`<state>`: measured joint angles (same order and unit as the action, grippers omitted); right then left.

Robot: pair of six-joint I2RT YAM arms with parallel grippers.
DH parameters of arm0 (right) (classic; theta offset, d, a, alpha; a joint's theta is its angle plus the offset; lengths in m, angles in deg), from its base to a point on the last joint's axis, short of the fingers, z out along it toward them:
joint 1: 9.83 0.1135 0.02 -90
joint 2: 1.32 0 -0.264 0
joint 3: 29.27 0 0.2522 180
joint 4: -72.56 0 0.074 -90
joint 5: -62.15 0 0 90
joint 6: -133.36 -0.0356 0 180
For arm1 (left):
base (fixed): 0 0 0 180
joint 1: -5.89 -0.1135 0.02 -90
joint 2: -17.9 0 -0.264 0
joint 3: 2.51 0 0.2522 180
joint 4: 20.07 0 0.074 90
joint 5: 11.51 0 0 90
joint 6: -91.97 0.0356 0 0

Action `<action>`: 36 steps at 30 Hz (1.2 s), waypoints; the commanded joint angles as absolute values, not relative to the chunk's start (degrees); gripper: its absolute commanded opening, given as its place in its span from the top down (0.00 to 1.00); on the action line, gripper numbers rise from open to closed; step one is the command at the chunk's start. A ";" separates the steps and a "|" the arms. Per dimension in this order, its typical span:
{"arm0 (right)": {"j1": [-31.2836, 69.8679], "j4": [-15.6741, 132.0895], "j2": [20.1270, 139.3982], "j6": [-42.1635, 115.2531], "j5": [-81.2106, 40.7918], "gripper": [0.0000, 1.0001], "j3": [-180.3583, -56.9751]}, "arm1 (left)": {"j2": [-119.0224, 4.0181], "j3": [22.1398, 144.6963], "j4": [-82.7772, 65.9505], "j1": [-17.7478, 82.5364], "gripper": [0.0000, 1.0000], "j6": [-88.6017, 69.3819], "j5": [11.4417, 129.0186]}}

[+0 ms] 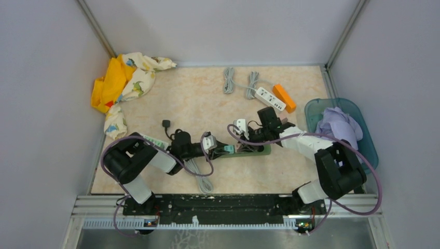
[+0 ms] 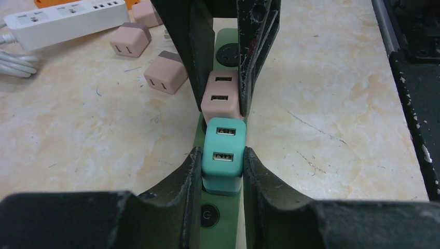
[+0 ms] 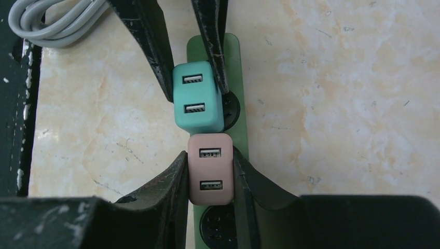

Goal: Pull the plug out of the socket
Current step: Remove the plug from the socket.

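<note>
A green power strip (image 1: 262, 151) lies mid-table; it also shows in the left wrist view (image 2: 224, 218) and the right wrist view (image 3: 239, 62). Two USB plugs sit on it side by side. My left gripper (image 2: 222, 165) is shut on the teal plug (image 2: 223, 153), which also shows in the right wrist view (image 3: 196, 98) and from above (image 1: 229, 149). My right gripper (image 3: 209, 174) is shut on the pink plug (image 3: 210, 168), which also shows in the left wrist view (image 2: 221, 96). The teal plug looks a little askew on the strip in the right wrist view.
Three loose pink plugs (image 2: 166, 71) and a white power strip (image 2: 62, 18) lie beyond. An orange block (image 1: 284, 97), grey cable bundles (image 1: 229, 79), a yellow cloth (image 1: 124, 78), a teal bin (image 1: 358, 116) with lilac cloth, and a grey cord (image 1: 198, 171) are about.
</note>
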<state>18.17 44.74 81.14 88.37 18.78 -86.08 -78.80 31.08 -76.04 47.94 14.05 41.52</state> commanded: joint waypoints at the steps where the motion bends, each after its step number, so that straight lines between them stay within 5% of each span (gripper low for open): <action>1: 14.62 42.03 76.86 97.50 25.47 1.00 -88.57 | -80.25 32.38 -72.93 48.17 0.99 14.11 41.23; 7: 18.16 33.82 78.38 108.18 33.81 1.00 -89.00 | -80.77 33.68 -71.26 48.17 0.99 14.12 41.20; 14: 20.84 57.45 77.59 80.74 26.62 1.00 -86.56 | -81.06 34.13 -70.65 48.17 0.99 14.09 41.30; 18: 17.88 59.44 77.05 78.61 24.33 1.00 -85.97 | -81.06 34.19 -70.63 48.17 0.99 14.11 41.31; 29: 15.61 28.76 78.63 116.06 39.98 1.00 -88.70 | -81.02 34.16 -70.66 48.17 0.99 14.06 41.40; 36: 20.75 59.13 77.28 81.39 32.89 1.00 -84.73 | -81.23 34.43 -70.36 48.17 0.99 14.03 41.48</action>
